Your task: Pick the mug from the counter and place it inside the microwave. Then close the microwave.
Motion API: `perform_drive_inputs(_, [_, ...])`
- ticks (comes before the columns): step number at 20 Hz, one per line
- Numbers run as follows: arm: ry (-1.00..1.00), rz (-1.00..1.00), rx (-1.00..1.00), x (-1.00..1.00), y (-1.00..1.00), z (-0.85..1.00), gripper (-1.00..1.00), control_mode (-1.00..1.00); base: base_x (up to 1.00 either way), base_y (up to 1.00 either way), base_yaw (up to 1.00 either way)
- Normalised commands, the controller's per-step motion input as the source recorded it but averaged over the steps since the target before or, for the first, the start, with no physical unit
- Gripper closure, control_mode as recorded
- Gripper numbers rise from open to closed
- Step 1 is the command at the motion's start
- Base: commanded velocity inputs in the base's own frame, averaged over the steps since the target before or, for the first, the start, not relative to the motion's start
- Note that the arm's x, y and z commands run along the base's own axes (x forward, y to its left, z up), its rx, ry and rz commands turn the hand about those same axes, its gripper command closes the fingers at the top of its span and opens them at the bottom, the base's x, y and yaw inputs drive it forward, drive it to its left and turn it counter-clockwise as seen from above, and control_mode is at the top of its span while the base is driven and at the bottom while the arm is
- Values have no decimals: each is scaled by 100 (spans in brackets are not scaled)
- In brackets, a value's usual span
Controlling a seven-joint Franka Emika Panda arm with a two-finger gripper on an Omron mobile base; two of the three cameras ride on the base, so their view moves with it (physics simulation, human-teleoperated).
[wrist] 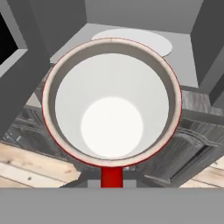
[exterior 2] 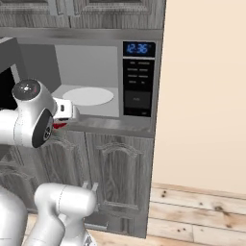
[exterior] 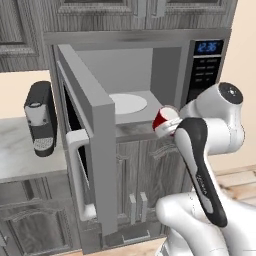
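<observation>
1. The mug [exterior: 163,120] is up in the air at the front edge of the open microwave [exterior: 165,65], just outside the cavity and tilted partly over, its pale rim facing up and back toward the hand
2. The gripper [exterior: 172,127] has the mug: its jaws are drawn in tight on the mug's near side, and in the hand view the red handle [wrist: 112,177] sits right at the bottom, between the finger tips
3. In the hand view the mug's [wrist: 111,103] white inside faces the camera squarely, so the cup's mouth points back along the hand and its base points away
4. Beyond the rim lies the white round plate [wrist: 144,39] on the microwave floor, well past the mug
5. The microwave door [exterior: 87,145] is swung wide open to the left, its pale bar handle [exterior: 77,175] toward the camera
6. From the right base view a sliver of red [exterior 2: 59,126] shows under the white wrist, in front of the cavity's lower lip
7. A black coffee machine [exterior: 41,119] stands on the counter [exterior: 25,160] left of the door
</observation>
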Motion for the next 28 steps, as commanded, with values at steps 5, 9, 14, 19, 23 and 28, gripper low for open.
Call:
perform_drive_inputs(5, [2, -13, 0, 50, 16, 6, 100, -100, 0, 0, 0])
perform_drive_inputs(9, [6, -16, 0, 39, 10, 11, 100, -100, 0, 0, 0])
perform_drive_inputs(14, [1, -8, 0, 28, 1, 0, 100, -100, 0, 0, 0])
perform_drive_inputs(19, [0, 1, 0, 39, 0, -7, 100, -100, 0, 0, 0])
perform_drive_inputs(23, [0, 7, 0, 41, 0, -3, 100, -100, 0, 0, 0])
perform_drive_inputs(28, [0, 7, 0, 37, 2, -7, 100, -100, 0, 0, 0])
